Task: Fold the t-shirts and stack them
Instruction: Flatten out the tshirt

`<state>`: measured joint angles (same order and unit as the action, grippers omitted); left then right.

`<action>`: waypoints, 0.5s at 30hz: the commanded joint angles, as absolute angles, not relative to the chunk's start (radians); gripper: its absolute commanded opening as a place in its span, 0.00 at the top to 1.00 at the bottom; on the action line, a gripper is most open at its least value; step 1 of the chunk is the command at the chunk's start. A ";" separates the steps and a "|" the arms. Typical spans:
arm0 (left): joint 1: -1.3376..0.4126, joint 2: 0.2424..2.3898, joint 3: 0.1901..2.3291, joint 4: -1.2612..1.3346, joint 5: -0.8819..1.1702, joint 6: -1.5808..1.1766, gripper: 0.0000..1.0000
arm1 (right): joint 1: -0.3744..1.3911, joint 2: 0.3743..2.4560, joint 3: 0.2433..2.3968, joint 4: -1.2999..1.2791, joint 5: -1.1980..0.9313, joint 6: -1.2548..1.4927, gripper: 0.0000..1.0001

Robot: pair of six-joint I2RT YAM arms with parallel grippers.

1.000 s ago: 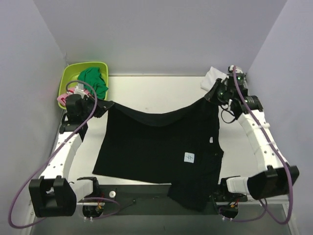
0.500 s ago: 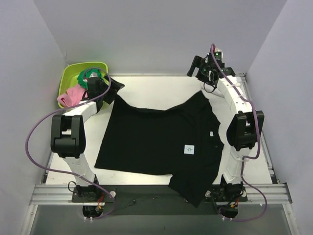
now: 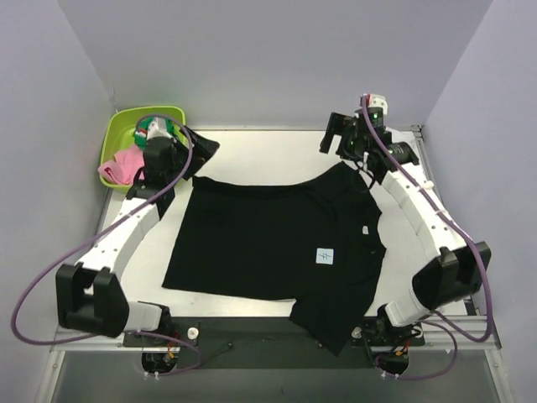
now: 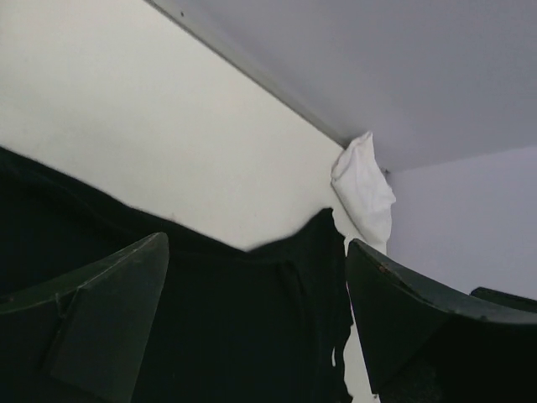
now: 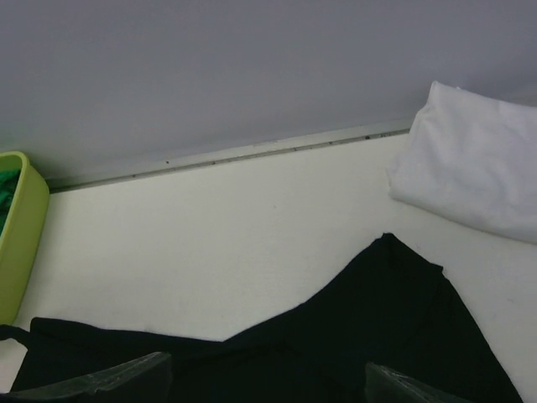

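The black t-shirt (image 3: 260,243) lies spread flat on the table, its small white label (image 3: 325,256) facing up, and its near right part hangs over the front edge. My left gripper (image 3: 200,148) hovers open above the shirt's far left corner. My right gripper (image 3: 332,134) hovers open above the far right corner. In the left wrist view, the fingers (image 4: 101,319) stand wide apart over the black cloth (image 4: 210,336), holding nothing. The right wrist view shows the same black cloth (image 5: 377,336) below its open gripper (image 5: 264,382). The folded white t-shirt (image 5: 470,168) sits at the far right corner (image 4: 362,189).
A lime-green tub (image 3: 126,134) at the far left corner holds green and pink cloth; its wall (image 5: 17,235) shows in the right wrist view. Purple-grey walls close in the table on three sides. Bare tabletop (image 3: 268,155) lies between the shirt's far edge and the back wall.
Both grippers have opened and let go of the black shirt's far corners. The far edge has dropped flat onto the table. Both arms have moved back.
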<state>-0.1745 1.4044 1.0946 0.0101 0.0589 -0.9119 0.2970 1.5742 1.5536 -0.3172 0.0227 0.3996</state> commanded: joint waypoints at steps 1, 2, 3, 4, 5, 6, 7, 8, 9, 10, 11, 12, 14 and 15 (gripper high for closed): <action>-0.247 1.269 0.974 -0.196 0.002 -0.848 0.04 | 0.328 1.453 1.393 -0.429 0.080 0.429 0.00; -0.288 1.241 0.956 -0.228 -0.046 -0.844 0.04 | 0.348 1.398 1.343 -0.449 0.075 0.431 0.00; -0.304 1.194 0.924 -0.298 -0.067 -0.835 0.04 | 0.373 1.367 1.313 -0.495 0.090 0.433 0.00; -0.322 1.172 0.913 -0.343 -0.098 -0.830 0.04 | 0.444 1.336 1.289 -0.521 0.115 0.434 0.00; -0.348 1.152 0.902 -0.386 -0.147 -0.822 0.04 | 0.483 1.278 1.240 -0.549 0.192 0.437 0.00; -0.354 1.125 0.881 -0.449 -0.158 -0.815 0.04 | 0.526 1.252 1.218 -0.605 0.227 0.443 0.00; -0.359 1.114 0.871 -0.484 -0.164 -0.812 0.03 | 0.572 1.229 1.201 -0.638 0.260 0.469 0.00; -0.359 1.108 0.862 -0.514 -0.164 -0.805 0.03 | 0.641 1.195 1.178 -0.672 0.281 0.491 0.00; -0.368 1.103 0.853 -0.561 -0.160 -0.801 0.03 | 0.673 1.180 1.136 -0.731 0.296 0.515 0.00; -0.373 1.101 0.830 -0.584 -0.158 -0.802 0.03 | 0.701 1.164 1.103 -0.750 0.292 0.575 0.00; -0.377 1.106 0.816 -0.604 -0.153 -0.804 0.03 | 0.756 1.129 1.073 -0.761 0.278 0.600 0.00; -0.388 1.109 0.799 -0.612 -0.150 -0.805 0.03 | 0.788 1.115 1.007 -0.762 0.262 0.630 0.00; -0.393 1.136 0.766 -0.614 -0.128 -0.808 0.02 | 0.865 1.089 0.950 -0.759 0.276 0.727 0.00; -0.396 1.150 0.758 -0.614 -0.120 -0.807 0.02 | 0.879 1.088 0.896 -0.759 0.288 0.756 0.00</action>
